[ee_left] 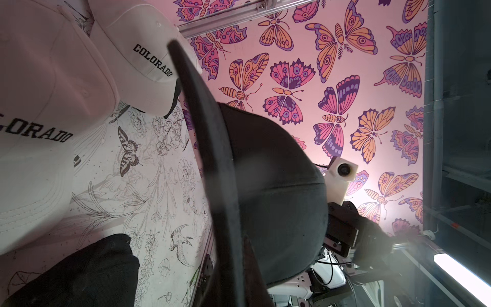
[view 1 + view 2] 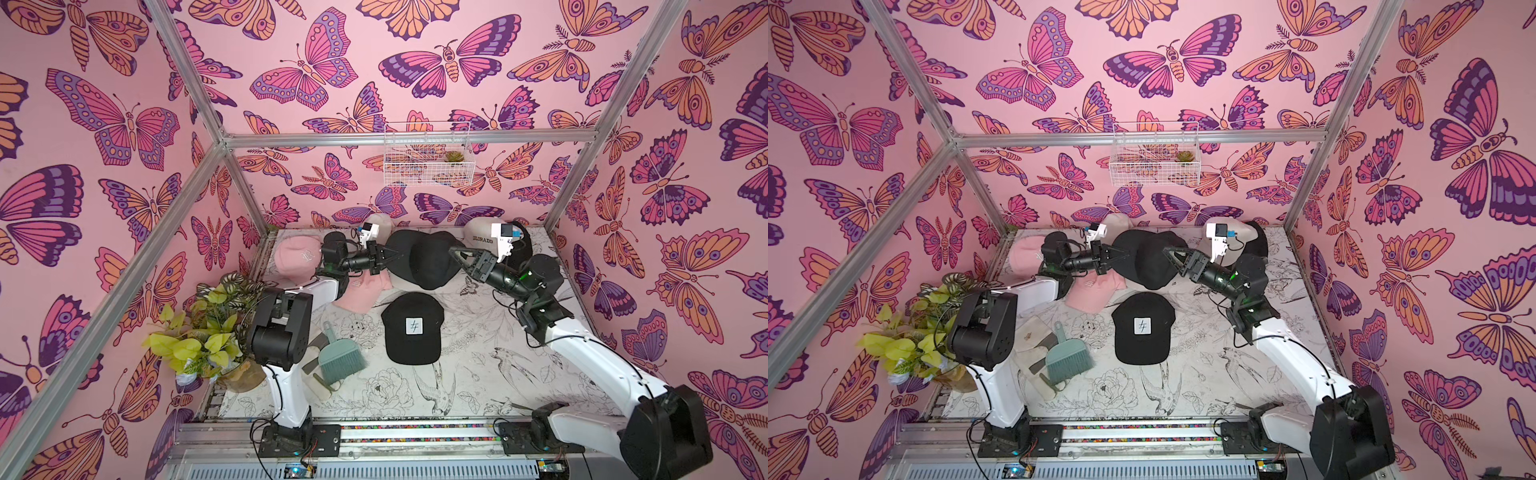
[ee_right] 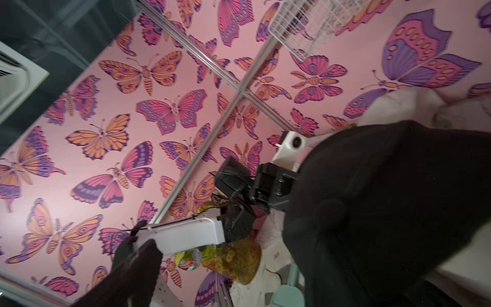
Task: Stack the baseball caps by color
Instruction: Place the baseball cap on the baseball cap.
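Left wrist view, two cream caps (image 1: 50, 87)

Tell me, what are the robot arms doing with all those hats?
They are sorting caps by color. The left tool is shut on the brim of a black cap, and the right tool is open beside its crown. A patched black cap lies alone nearer the front. The pink caps and cream caps are not stacked yet.

Top views: high, frontal, whole table (image 2: 478, 365). Wrist views: close, facing each other.
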You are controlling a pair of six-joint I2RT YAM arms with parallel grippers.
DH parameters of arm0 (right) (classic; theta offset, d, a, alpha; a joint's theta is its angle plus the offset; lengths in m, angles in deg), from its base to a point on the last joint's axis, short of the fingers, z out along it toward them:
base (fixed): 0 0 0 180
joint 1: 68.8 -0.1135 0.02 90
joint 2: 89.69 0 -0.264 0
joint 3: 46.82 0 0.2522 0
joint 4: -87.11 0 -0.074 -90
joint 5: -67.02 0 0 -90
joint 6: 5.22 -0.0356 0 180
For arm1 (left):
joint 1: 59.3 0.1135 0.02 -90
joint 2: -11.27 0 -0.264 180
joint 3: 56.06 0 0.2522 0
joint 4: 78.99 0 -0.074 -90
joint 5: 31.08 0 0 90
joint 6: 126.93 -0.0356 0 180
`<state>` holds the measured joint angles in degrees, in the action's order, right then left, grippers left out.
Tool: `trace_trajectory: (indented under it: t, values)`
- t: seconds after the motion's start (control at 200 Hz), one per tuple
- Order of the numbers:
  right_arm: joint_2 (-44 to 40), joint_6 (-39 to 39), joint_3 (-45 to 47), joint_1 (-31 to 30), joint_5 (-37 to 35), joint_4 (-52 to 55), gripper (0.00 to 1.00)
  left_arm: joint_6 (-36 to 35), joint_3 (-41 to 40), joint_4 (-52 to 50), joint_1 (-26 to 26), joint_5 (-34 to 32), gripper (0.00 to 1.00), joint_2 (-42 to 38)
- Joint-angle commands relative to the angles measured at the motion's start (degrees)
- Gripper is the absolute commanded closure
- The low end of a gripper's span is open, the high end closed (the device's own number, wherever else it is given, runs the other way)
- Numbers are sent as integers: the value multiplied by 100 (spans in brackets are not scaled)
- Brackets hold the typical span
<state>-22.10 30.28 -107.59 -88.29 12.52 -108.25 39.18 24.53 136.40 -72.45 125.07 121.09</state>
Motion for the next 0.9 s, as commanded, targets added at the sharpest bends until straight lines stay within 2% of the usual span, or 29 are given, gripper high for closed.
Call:
trace_trajectory:
  t: [0.0, 0.09, 0.165, 0.431, 0.601, 0.696, 0.801, 0.896]
  values:
    - [-128, 900, -164, 31, -449, 1616, 1, 571, -12, 752, 102, -81, 100, 8]
    - [71, 702, -117, 57, -379, 1676, 1, 968, 6, 1233, 69, -50, 100, 57]
    - [269, 451, -107, 67, -204, 1379, 1, 992, 1, 1255, 25, -32, 100, 55]
    - [821, -332, -330, 68, 495, -189, 1, -368, -11, -422, -90, -76, 100, -243]
    - [1184, -670, -403, 67, 670, -886, 1, -440, 40, -529, -111, -59, 100, -233]
    - [1382, -1042, -383, 68, 896, -1670, 0, -519, 72, -631, -122, -41, 100, -179]
    - [1478, -1377, -291, 68, 1063, -2470, 7, -865, 95, -1137, -87, -73, 100, -200]
    - [1391, -1319, -168, 76, 1001, -2520, 14, -1166, 135, -1554, -70, -145, 100, -266]
